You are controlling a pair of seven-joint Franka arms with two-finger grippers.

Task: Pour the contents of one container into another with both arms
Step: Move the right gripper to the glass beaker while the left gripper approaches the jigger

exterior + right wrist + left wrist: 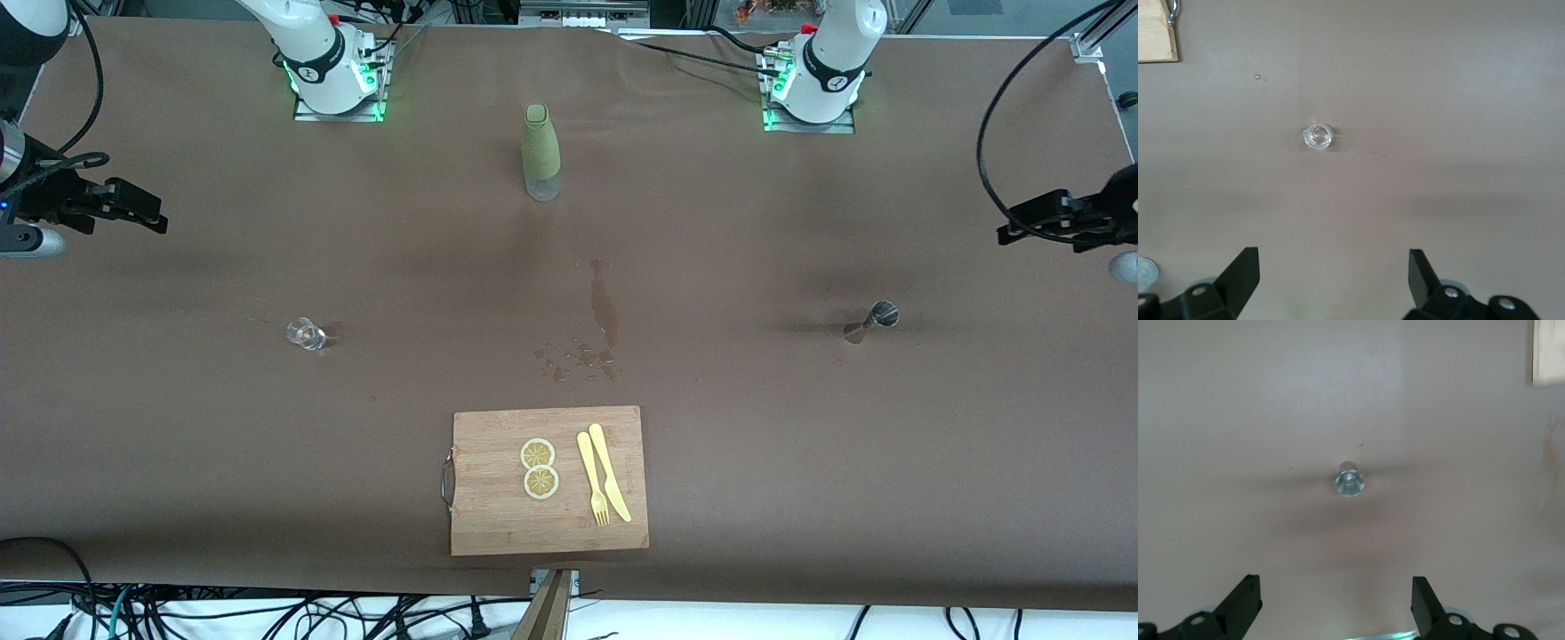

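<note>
A small clear glass (307,334) stands on the brown table toward the right arm's end. A metal jigger (873,322) stands toward the left arm's end. My right gripper (149,216) hangs over the table edge at its own end, apart from the glass. It is open and empty (1333,261), with the glass (1317,137) in its wrist view. My left gripper (1011,233) hangs over the table edge at its end, open and empty (1337,587), and its wrist view shows the jigger (1350,480).
A tall green-sleeved bottle (541,153) stands midway between the arm bases. A wooden cutting board (498,524) near the front camera carries two lemon slices (539,468), a yellow fork (593,480) and knife (610,471). Wet spill marks (604,311) lie between bottle and board.
</note>
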